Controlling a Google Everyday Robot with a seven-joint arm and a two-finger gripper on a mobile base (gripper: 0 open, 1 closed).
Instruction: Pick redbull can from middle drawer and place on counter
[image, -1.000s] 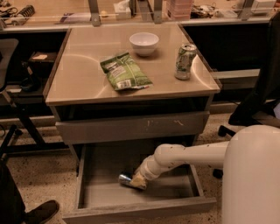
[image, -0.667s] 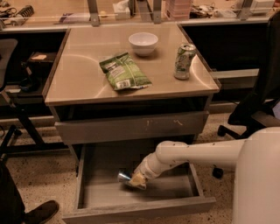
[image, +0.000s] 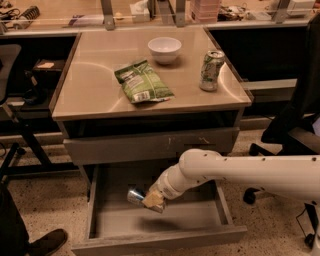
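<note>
The middle drawer (image: 159, 240) is pulled open below the counter (image: 95, 92). My gripper (image: 153, 200) reaches into it from the right on a white arm. It is shut on the redbull can (image: 134, 195), a slim silver can held on its side with its end pointing left. The can hangs a little above the drawer floor, with a shadow under it. The counter is glossy tan and sits above the drawer unit.
On the counter stand a white bowl (image: 164, 49), a green chip bag (image: 142, 81) and a green-and-white can (image: 211, 70). A closed scratched drawer front (image: 150, 145) overhangs the open drawer. A black chair (image: 295, 125) stands right, a shoe (image: 47, 242) bottom left.
The gripper has closed on the can and raised it off the drawer floor, shifting slightly left and up. The arm has risen in the frame.
</note>
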